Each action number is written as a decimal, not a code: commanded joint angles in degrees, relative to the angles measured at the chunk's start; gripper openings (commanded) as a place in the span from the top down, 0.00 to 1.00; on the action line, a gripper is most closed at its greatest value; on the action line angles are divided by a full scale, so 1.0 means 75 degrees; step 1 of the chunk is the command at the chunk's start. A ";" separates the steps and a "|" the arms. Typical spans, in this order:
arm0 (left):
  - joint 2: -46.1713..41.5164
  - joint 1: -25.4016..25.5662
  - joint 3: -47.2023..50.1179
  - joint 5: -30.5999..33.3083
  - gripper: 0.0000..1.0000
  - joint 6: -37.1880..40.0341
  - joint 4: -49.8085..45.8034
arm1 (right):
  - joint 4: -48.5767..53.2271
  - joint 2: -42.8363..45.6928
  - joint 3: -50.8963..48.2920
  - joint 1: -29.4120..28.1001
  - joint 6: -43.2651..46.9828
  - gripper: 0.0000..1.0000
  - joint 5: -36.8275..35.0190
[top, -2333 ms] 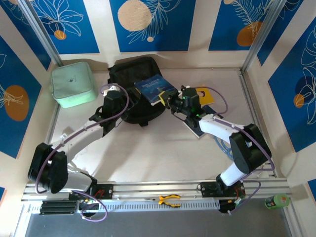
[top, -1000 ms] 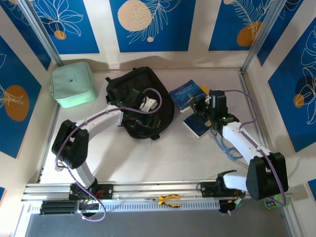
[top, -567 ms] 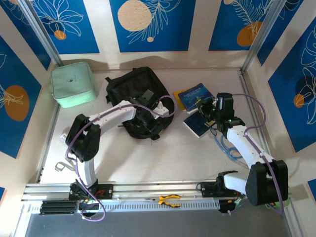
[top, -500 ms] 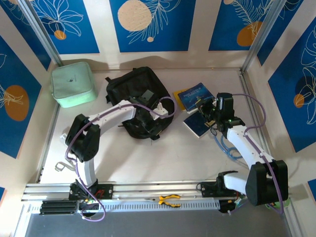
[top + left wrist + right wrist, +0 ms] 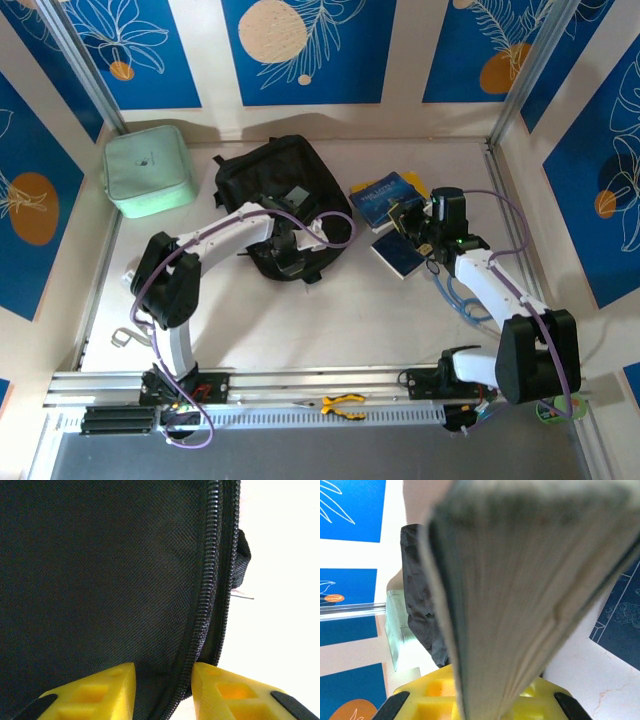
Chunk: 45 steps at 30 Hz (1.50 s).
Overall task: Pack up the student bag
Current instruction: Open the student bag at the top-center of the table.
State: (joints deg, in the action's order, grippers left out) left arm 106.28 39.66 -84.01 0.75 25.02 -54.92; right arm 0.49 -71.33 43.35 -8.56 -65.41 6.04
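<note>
The right tool (image 5: 485, 700) was clamped on the book (image 5: 520, 580); the left tool (image 5: 162, 682) was found astride the student bag (image 5: 100, 570) zipper (image 5: 206, 580), grip undetermined. Lifting it wide was judged necessary before insertion.

The student bag (image 5: 262, 168) lies between the zip case (image 5: 148, 170), left, and a book (image 5: 383, 196), right.

A black backpack's (image 5: 100, 570) zipper (image 5: 212, 580) runs up from between the left claw's (image 5: 163, 675) yellow fingers (image 5: 95, 692), with pale desk (image 5: 280, 620) to the right.
</note>
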 commanded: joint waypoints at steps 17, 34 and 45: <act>0.0746 0.0300 -0.0378 0.0531 0.66 0.0445 0.0332 | -0.0709 0.0149 0.0020 0.0042 -0.0241 0.96 0.0202; -0.0607 0.0189 -0.0491 0.1014 1.00 -0.0220 0.1078 | -0.0074 0.1143 -0.0370 0.0948 0.0493 0.96 0.0282; -0.2164 -0.0141 0.0101 0.1118 1.00 -0.1476 0.3593 | 0.0049 0.2327 -0.0819 0.1289 0.1669 0.96 0.1645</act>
State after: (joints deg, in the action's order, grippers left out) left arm 94.43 39.09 -84.99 9.10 17.78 -37.23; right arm 3.07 -56.77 38.61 2.13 -57.36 12.64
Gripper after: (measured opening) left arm 0.061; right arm 0.126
